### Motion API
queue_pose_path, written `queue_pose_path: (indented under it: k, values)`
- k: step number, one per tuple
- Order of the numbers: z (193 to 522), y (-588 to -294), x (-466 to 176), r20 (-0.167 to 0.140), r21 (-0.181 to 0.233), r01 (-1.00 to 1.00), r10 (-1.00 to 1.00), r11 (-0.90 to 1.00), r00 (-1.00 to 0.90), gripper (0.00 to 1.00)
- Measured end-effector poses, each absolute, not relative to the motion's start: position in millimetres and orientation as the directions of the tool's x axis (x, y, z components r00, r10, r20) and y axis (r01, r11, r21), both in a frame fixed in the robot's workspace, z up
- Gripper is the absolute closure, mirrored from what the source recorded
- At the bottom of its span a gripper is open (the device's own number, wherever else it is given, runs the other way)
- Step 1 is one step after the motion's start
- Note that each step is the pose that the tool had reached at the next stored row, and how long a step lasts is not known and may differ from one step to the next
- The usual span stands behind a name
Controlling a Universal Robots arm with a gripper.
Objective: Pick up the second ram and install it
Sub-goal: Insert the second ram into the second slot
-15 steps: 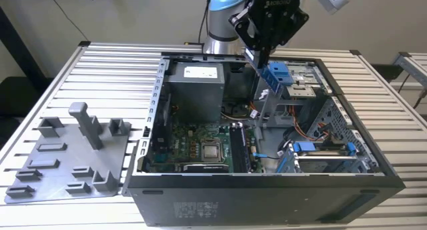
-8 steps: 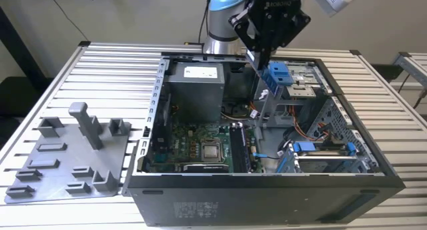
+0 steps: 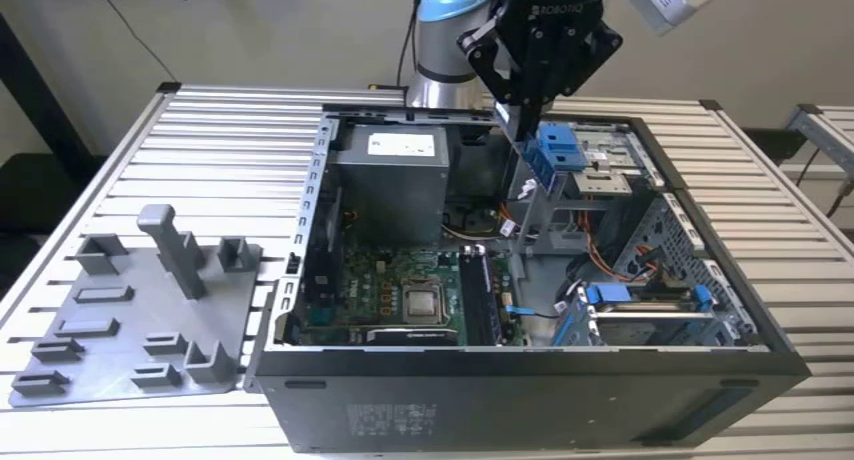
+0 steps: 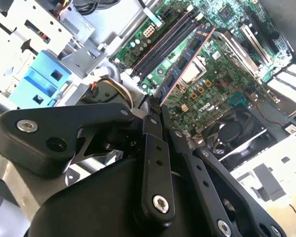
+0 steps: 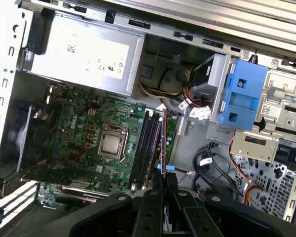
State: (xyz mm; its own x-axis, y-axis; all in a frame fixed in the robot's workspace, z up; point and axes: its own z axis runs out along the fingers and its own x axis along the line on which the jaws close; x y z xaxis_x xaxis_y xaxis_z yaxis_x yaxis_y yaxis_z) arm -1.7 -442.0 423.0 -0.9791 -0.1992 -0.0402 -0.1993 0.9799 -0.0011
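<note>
Our jaws pinch the second ram [image 4: 190, 57] by its upper long edge; it hangs above the memory slots [image 4: 163, 47] of the green motherboard [image 4: 222, 86].

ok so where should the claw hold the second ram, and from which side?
By its upper long edge, from above, pinching the two broad faces. The second ram is thin and stands on edge, its lower edge facing the motherboard, so that edge should stay free. The claw grips it this way.
</note>
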Motion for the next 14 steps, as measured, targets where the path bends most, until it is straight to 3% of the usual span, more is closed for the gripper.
queue_pose_path:
  k: [14]
  values:
    - [419.6,-442.0,-1.7,-0.04,-0.001,-0.004,-0.004,1.0,-0.999,0.86]
